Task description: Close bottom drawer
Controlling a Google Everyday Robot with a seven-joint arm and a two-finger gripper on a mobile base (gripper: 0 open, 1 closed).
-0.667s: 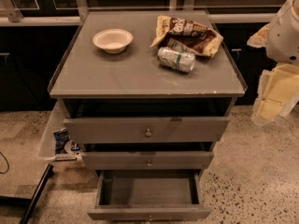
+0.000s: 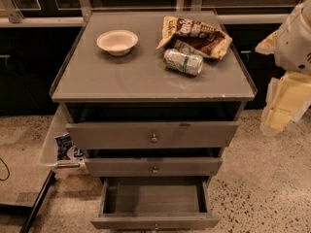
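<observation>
The bottom drawer [image 2: 154, 199] of a grey three-drawer cabinet [image 2: 146, 81] is pulled far out toward me. Its shallow box is empty, and its slim front [image 2: 121, 223] with a tiny knob sits at the bottom edge of the camera view. The middle drawer [image 2: 121, 166] and the taller top drawer [image 2: 112, 135] stand slightly out. My gripper [image 2: 285, 103] is the cream-coloured part hanging at the far right beside the cabinet, higher than the cabinet top. It is well above and to the right of the bottom drawer and touches nothing.
On the cabinet top are a white bowl [image 2: 117, 41], a lying can [image 2: 183, 61] and a brown snack bag [image 2: 197, 34]. A clear bin [image 2: 62, 149] with packets stands on the floor left of the cabinet. A black bar [image 2: 36, 203] crosses the lower left floor.
</observation>
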